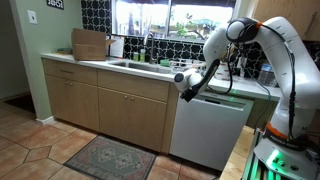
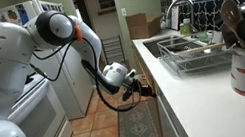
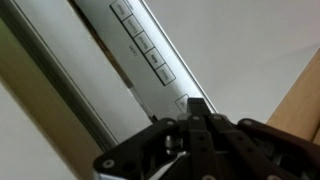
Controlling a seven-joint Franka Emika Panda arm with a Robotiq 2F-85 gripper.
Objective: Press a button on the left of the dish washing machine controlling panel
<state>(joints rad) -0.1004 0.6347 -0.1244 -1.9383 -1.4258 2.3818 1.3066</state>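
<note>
Pinches black metal hand (image 3: 196, 120) shut, empty, at frame bottom to poke white dish washing machine's (image 1: 208, 125) grey button-lined controlling panel (image 3: 140, 45).

No legible text, wall sign (image 1: 55, 4) (white lettering) too blurred

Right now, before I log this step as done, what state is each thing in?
Dishwasher: door shut.
Control panel: claw tip at it, contact unclear.
Claw: shut.
Cabinet doors: shut.
Rug: flat on the floor.
</note>
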